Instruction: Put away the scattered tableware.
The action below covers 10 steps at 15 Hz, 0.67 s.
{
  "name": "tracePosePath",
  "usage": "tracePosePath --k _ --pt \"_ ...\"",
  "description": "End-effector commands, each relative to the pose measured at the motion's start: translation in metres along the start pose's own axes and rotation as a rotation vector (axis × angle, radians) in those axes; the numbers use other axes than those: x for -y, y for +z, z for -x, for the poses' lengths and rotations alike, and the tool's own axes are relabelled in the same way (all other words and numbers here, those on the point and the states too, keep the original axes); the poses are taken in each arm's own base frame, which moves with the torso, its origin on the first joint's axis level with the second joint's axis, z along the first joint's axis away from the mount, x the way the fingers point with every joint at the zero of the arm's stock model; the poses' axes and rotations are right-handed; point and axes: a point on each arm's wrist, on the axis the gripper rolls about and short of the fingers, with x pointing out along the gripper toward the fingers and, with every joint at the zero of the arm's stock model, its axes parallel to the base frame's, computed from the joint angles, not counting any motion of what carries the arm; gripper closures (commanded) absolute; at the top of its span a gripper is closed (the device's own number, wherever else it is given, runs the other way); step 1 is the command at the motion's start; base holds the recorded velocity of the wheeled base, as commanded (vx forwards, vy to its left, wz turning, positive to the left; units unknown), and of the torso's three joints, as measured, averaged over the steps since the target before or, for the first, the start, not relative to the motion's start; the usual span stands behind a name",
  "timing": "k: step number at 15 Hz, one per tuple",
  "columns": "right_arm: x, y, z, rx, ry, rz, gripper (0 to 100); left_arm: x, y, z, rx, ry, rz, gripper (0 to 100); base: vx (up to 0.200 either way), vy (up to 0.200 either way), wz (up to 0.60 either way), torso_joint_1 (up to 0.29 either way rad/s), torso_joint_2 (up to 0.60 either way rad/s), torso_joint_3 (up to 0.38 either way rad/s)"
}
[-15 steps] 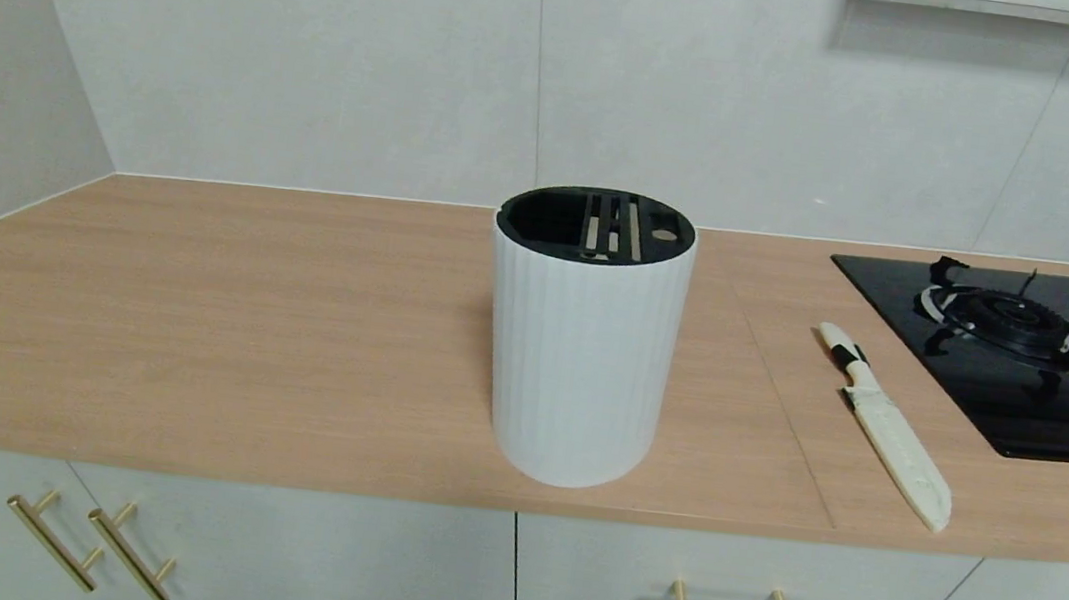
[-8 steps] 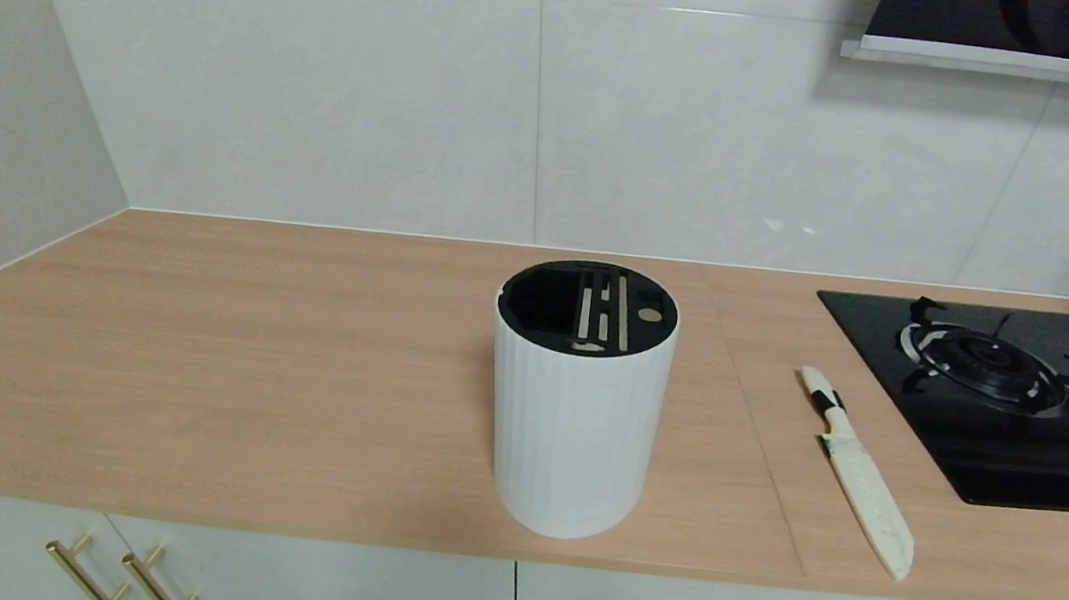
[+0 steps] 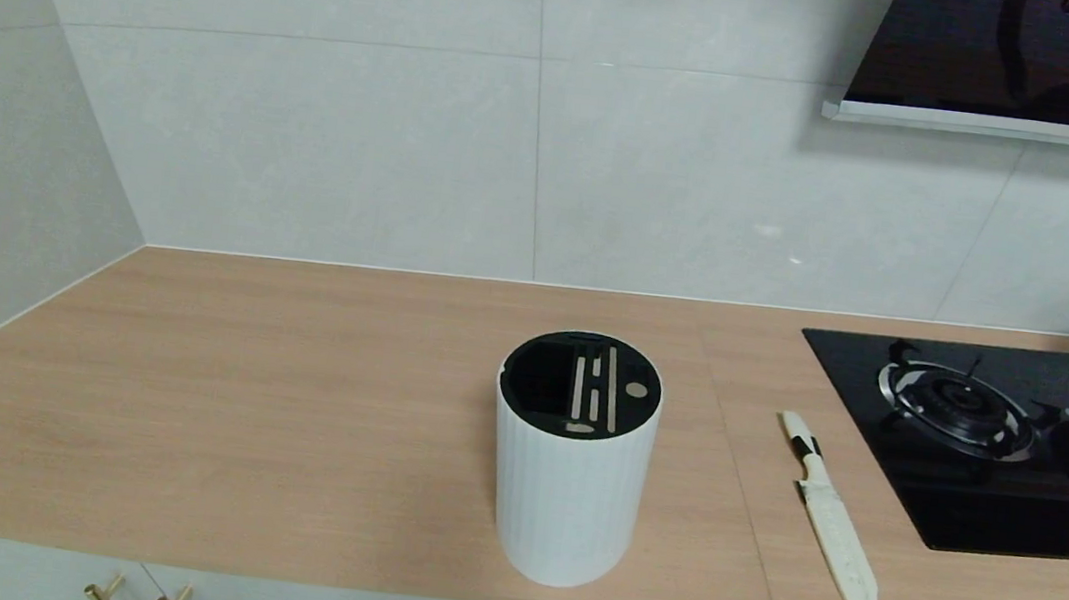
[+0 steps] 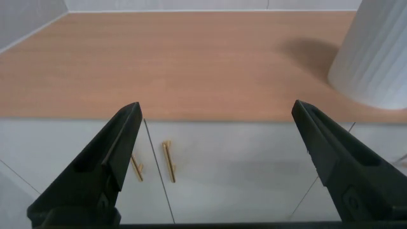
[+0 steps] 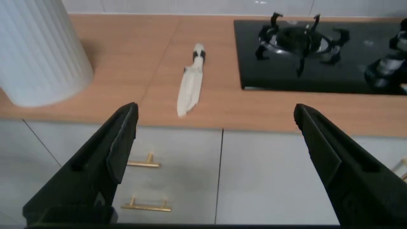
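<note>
- The wooden counter [image 3: 278,432] is stretching wide under the white holder [image 3: 569,485] and is carrying it close to the front edge.
- The dark hood [image 3: 1024,64] is hanging on the tiled wall, high up and off to the right of the white holder.
- The black stove [image 3: 976,491] is sitting in the counter, well to the right of the white holder, with its round burner rings facing up.
- The white holder is standing upright. It is a tall round tub with ribbed sides, and its black top is showing one big hole and a few thin slots.
- The left gripper [image 4: 215,111] is hanging in front of the cupboard doors, lower than the white holder and apart from it. Its two dark fingers are spreading wide.
- The right gripper [image 5: 215,111] is hanging lower than the white holder too, and apart from it. Its two dark fingers are also spreading wide.
- The knife [image 3: 827,515] is lying flat on the counter to the right of the white holder, between the holder and the stove, touching neither. Its handle is pointing at the wall and its pale blade is pointing at the front edge.
- The gold handles [image 4: 168,162] are sticking out from the cupboard doors, down below the white holder.
</note>
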Motion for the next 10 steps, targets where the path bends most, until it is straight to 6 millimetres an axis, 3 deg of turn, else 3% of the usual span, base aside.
tracePosePath --k 1,5,10 --pt "0.0000 0.0002 -0.0001 0.001 0.001 0.000 0 0.0000 0.0000 0.0000 0.000 0.001 0.000 0 0.000 0.000 0.00 0.276 -0.62 -0.325" --pt "0.0000 0.0001 -0.0001 -0.001 0.001 0.000 0 0.0000 0.0000 0.0000 0.000 0.001 0.001 0 0.000 0.000 0.00 0.220 -0.46 -0.228" --pt "0.0000 0.0001 -0.0001 -0.001 -0.001 -0.001 0 0.0000 0.0000 0.0000 0.000 0.001 0.000 0 0.000 0.000 0.00 0.019 -0.04 -0.021"
